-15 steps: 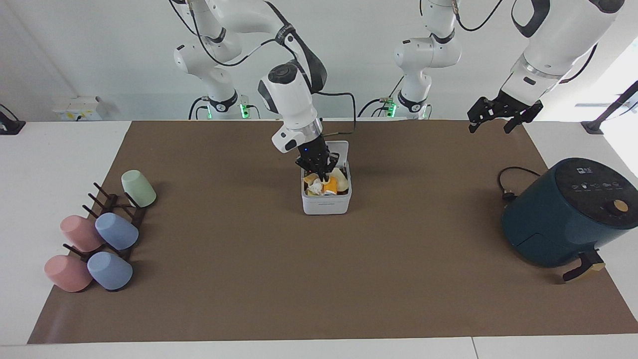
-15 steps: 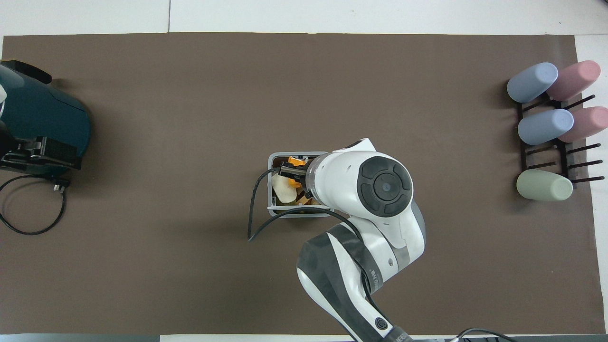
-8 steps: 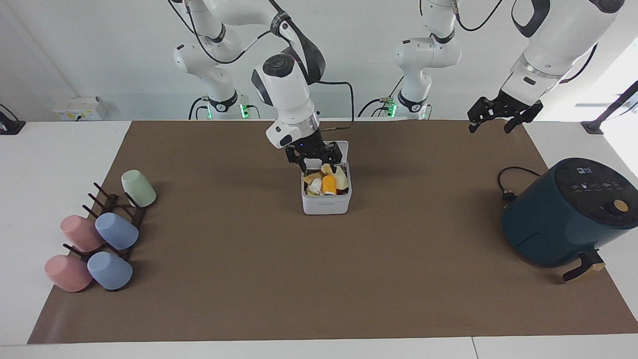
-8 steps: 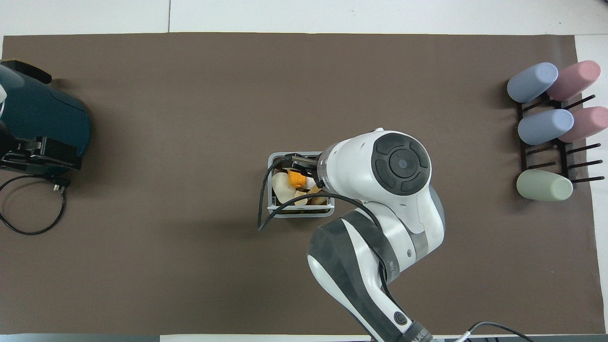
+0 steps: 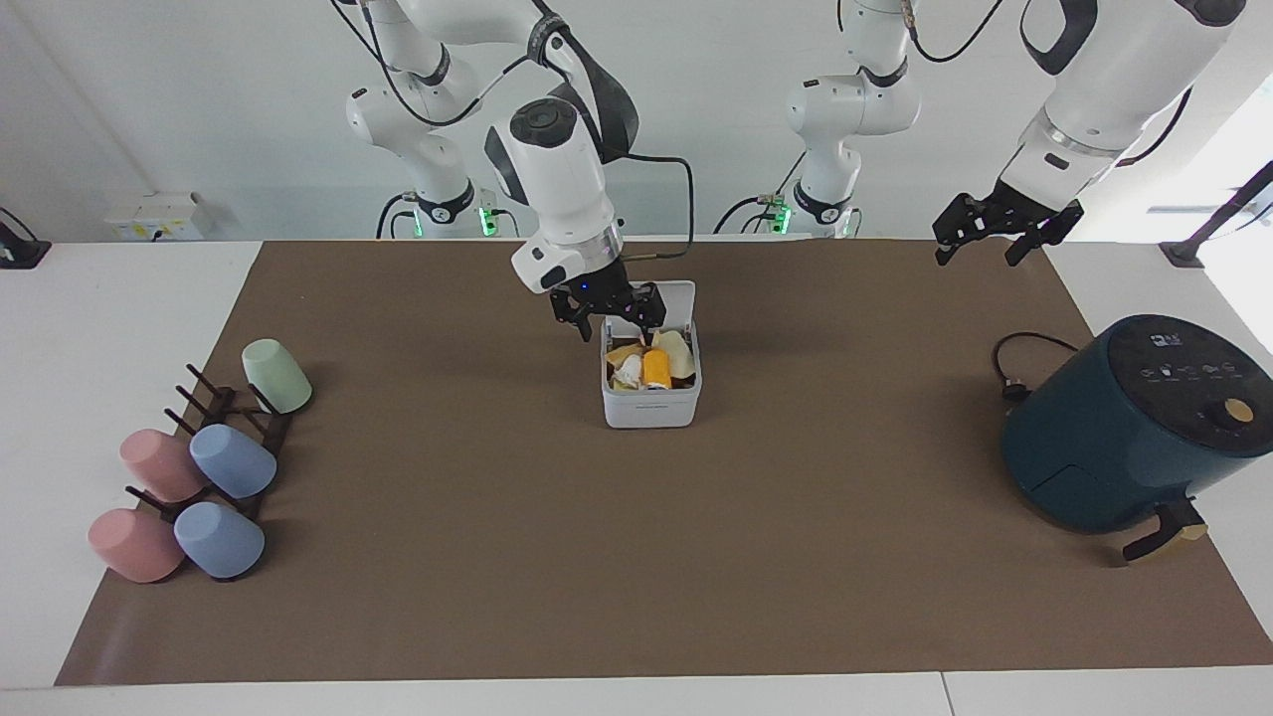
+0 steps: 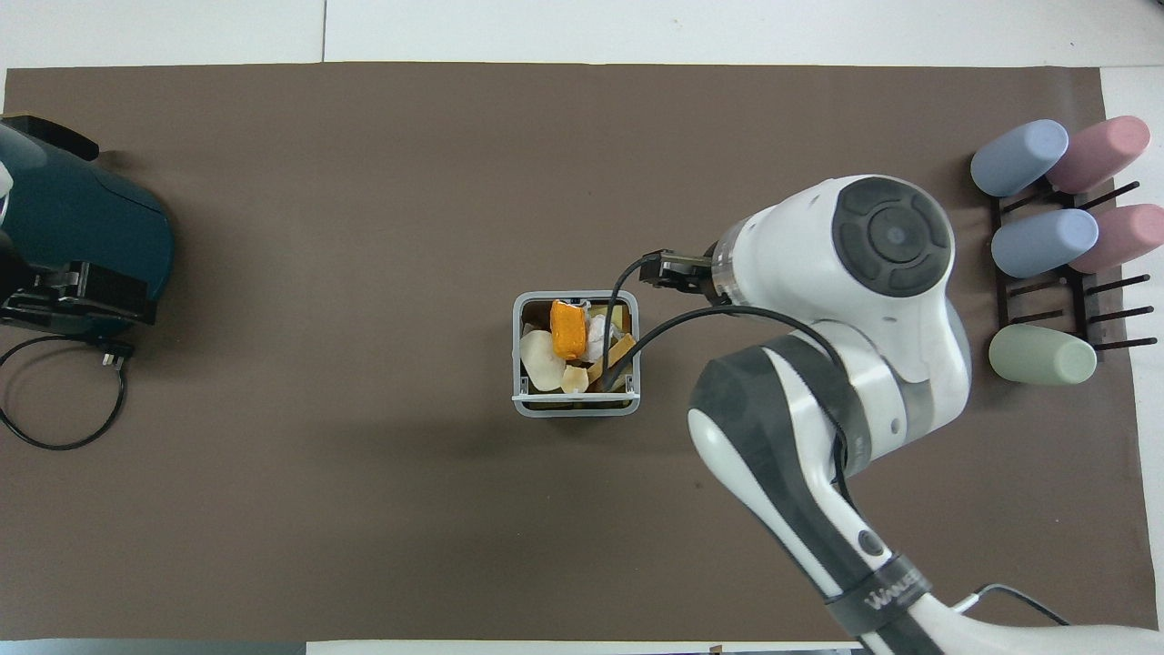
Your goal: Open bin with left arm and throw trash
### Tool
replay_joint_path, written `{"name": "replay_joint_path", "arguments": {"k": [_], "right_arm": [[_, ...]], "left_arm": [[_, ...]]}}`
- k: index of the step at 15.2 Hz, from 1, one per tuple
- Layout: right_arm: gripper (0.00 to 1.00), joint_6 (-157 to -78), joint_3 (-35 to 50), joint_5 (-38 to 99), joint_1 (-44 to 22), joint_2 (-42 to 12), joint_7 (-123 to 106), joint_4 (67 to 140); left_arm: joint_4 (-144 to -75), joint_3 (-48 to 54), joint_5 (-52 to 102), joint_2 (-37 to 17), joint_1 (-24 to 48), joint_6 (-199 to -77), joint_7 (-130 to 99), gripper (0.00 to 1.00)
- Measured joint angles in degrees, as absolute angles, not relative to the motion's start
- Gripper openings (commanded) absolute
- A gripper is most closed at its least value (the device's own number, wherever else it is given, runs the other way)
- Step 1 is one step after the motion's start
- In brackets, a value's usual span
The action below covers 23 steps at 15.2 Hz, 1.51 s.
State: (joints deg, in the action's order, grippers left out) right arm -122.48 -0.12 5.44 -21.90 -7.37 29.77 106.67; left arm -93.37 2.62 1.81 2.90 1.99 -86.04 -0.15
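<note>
With its lid up, the small pale grey square plastic bin [image 5: 651, 398] sits mid-bench, orange and pale scraps [image 5: 654, 366] inside. Right hand [image 5: 609, 310] hangs empty and wide at its two o'clock, above the rim; left hand [image 5: 998, 227] waits wide near the dark teal air fryer [image 5: 1134, 428].

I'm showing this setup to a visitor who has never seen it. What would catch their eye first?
Probably the open bin mid-mat, heaped with scraps including a bright orange stub, with the right gripper hanging open and empty just above it. Next, the big dark teal air fryer at the left arm's end, and the pastel cups on a rack at the right arm's end.
</note>
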Motion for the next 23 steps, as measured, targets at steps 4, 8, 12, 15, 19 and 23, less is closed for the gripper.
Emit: {"name": "replay_joint_path", "arguments": {"k": [4, 8, 12, 15, 19, 23], "right_arm": [[1.00, -120.73, -0.31, 5.13, -16.20, -7.37, 25.69, 106.72], [1.00, -119.38, -0.36, 4.93, -10.54, -7.16, 23.51, 106.70], [1.00, -117.24, -0.44, 4.91, -4.81, -5.31, 19.11, 106.58], [1.00, -115.62, -0.44, 3.57, -2.35, -2.74, 17.40, 106.39], [1.00, -108.95, -0.44, 1.75, -1.07, -0.27, 15.65, 102.74], [1.00, -100.32, -0.21, -0.22, -1.07, -0.32, 15.53, 95.50]], "left_arm": [[-93.37, 2.73, 1.81, 2.90, 2.07, -86.04, -0.15, 1.00], [-93.37, 2.73, 1.81, 2.90, 2.08, -86.04, -0.15, 1.00], [-93.37, 2.74, 1.81, 2.90, 2.12, -86.04, -0.15, 1.00], [-93.37, 2.74, 1.81, 2.90, 2.14, -86.04, -0.15, 1.00], [-93.37, 2.74, 1.81, 2.90, 2.17, -86.04, -0.15, 1.00], [-93.37, 2.74, 1.81, 2.90, 2.23, -86.04, -0.15, 1.00]]}}
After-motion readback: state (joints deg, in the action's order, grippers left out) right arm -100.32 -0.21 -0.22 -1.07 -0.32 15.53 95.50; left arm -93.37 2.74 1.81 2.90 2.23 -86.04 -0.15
